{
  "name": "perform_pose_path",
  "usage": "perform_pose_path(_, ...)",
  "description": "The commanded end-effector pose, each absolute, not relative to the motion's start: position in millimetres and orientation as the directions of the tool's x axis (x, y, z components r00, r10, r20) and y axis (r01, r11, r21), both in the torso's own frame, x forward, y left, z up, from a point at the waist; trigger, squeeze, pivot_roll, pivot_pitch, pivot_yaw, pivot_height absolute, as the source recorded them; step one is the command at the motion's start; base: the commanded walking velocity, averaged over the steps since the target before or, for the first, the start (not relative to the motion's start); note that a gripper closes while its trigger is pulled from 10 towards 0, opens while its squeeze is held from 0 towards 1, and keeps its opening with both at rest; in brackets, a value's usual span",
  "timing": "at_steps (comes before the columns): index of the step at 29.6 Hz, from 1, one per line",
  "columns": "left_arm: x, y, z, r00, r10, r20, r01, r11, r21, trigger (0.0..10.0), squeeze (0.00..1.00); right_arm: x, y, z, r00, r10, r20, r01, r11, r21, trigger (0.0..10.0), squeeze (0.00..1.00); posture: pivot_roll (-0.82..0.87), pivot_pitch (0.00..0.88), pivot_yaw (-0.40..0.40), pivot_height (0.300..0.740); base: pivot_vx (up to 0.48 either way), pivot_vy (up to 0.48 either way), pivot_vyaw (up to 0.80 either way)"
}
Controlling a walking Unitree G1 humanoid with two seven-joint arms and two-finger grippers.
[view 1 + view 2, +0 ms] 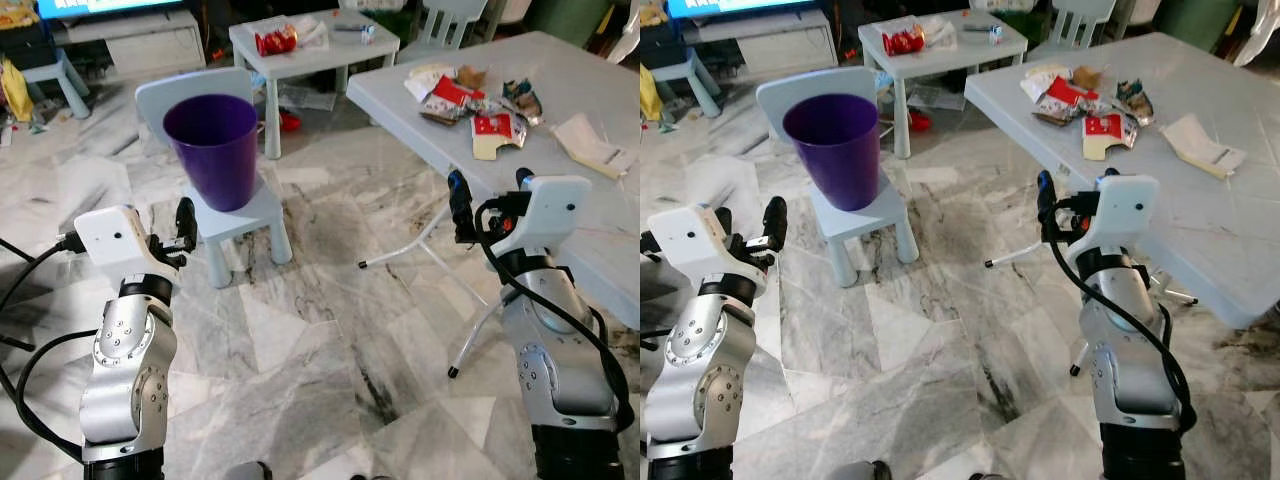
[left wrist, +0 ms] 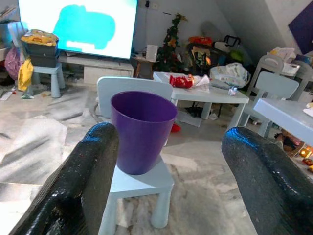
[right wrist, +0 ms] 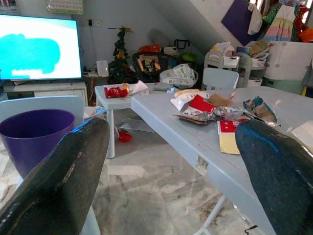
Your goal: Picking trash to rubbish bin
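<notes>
A purple bin (image 1: 212,148) stands on a small pale blue chair (image 1: 250,215) ahead on my left. Crumpled wrappers (image 1: 470,105), red, white and yellow, lie on the grey folding table (image 1: 560,200) to my right. My left gripper (image 1: 747,222) is raised, open and holds nothing, pointing at the bin (image 2: 142,129) from a short way off. My right gripper (image 1: 490,190) is open too and holds nothing. It hovers at the table's near edge, short of the wrappers (image 3: 215,110).
A small white table (image 1: 340,50) at the back carries a red wrapper (image 1: 276,41) and other litter. A red scrap (image 1: 288,122) lies on the marble floor beneath it. A folded paper (image 1: 592,145) lies further right on the grey table. The table's thin legs (image 1: 420,240) cross the floor between my arms.
</notes>
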State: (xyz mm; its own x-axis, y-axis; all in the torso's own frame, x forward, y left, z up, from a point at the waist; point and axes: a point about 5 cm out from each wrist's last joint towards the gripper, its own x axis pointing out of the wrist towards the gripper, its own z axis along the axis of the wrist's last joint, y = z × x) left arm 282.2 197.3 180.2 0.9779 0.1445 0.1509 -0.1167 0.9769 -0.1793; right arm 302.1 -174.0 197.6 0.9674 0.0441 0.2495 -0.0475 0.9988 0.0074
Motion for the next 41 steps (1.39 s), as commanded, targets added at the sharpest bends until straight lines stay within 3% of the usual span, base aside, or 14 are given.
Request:
perform_pose_path(1, 282.6, 196.9, 176.5, 0.982, 0.136, 0.131, -0.110, 0.976, -0.189, 10.0, 0.00, 302.1, -174.6, 195.0, 0.969, 0.049, 0.242, -0.051, 0.999, 0.000, 10.0, 0.00, 0.07, 0.109, -0.039, 0.740, 0.386, 0.000, 0.00)
perform_pose_path(27, 282.2, 193.9, 170.6, 0.988, 0.118, 0.099, -0.097, 0.976, -0.195, 10.0, 0.00, 301.8, -176.7, 189.6, 0.973, 0.054, 0.226, -0.052, 0.999, -0.013, 10.0, 0.00, 0.07, 0.115, -0.044, 0.740, 0.426, 0.000, 0.00)
perform_pose_path(41, 282.0, 193.3, 168.9, 0.990, 0.112, 0.087, -0.093, 0.977, -0.194, 10.0, 0.00, 302.0, -176.2, 188.7, 0.974, 0.053, 0.221, -0.051, 0.999, -0.016, 10.0, 0.00, 0.07, 0.117, -0.046, 0.740, 0.432, 0.000, -0.76)
